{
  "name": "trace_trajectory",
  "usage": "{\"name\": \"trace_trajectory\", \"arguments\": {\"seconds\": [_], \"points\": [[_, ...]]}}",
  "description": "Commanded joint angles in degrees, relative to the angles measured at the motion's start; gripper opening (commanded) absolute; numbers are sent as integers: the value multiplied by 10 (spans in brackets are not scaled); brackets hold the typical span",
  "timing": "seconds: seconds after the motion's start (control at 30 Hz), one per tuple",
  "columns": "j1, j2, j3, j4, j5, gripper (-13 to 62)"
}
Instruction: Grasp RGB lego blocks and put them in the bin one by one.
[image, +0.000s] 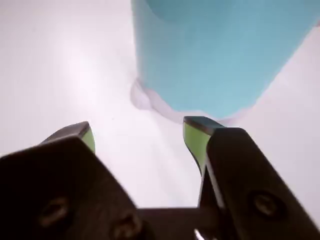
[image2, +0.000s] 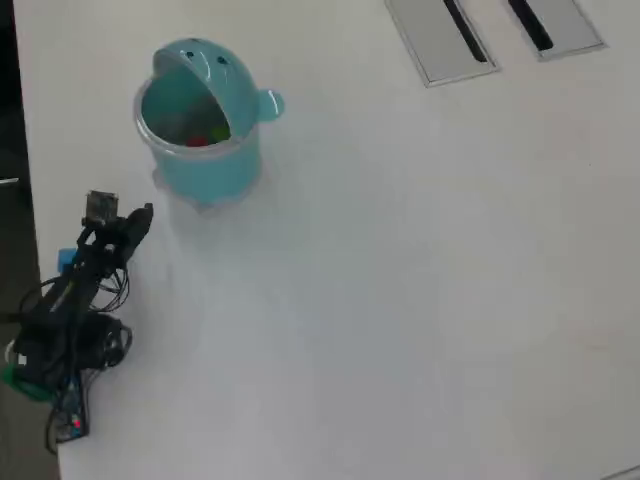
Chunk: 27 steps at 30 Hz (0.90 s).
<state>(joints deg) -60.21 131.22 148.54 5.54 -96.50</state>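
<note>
Two views show one arm low on a white table, its gripper spread wide and empty: in the wrist view the green-padded fingertips stand well apart with only bare table between them.

The bin stands just ahead of the gripper. In the wrist view its teal wall fills the upper centre and right, nearer the right-hand finger than the left. In the overhead view it lies up and to the right of the gripper tip, close but not touching. The bin stands upright, its domed lid tipped back so the mouth is open to the camera, and its side knob points right.

Inside the bin the overhead view shows a red block and a green one, side by side against the wall nearer the arm. A blue block shows beside the arm, at the table's left edge. No other block lies on the visible table.

As a judgement, at least two of the three drops appear done. With the gripper holding nothing, the next move depends on reaching the remaining block; none lies between the fingers, but the blue one lies on the table by the arm.

Two grey slotted panels are set into the table's far edge, well apart from the work.
</note>
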Motion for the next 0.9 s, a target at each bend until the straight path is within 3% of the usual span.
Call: {"name": "trace_trajectory", "arguments": {"seconds": [0.0,0.87], "points": [[-15,43,-11,-41,0,321],[-235,42,77,-25,17,321]]}}
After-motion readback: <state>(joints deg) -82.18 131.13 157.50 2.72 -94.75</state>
